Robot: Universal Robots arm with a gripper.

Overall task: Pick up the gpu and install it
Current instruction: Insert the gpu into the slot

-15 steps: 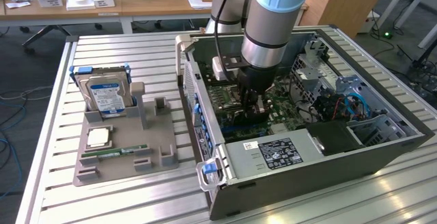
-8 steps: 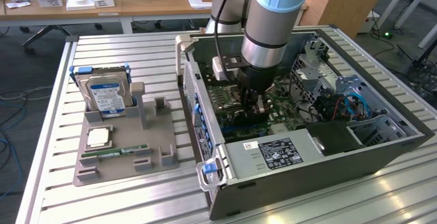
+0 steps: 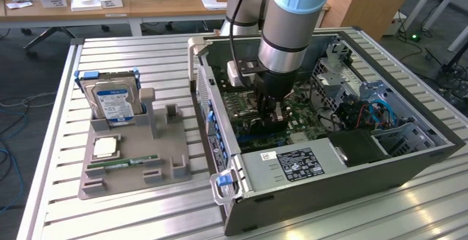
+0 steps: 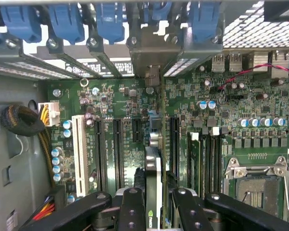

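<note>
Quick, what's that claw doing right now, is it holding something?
Gripper: closed on the graphics card, held edge-on over the motherboard slots inside the computer case.

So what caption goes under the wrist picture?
Jaws hold the gpu edge-on over the motherboard slots inside the computer case.

The gpu [image 4: 154,183] stands edge-on in the gripper [image 3: 272,120], inside the computer case [image 3: 409,158], over the motherboard [image 4: 120,96].

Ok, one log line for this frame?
stage: installing | gripper: shut on gpu | position: inside computer case, card edge-on over motherboard slots | seated: cannot tell
</note>
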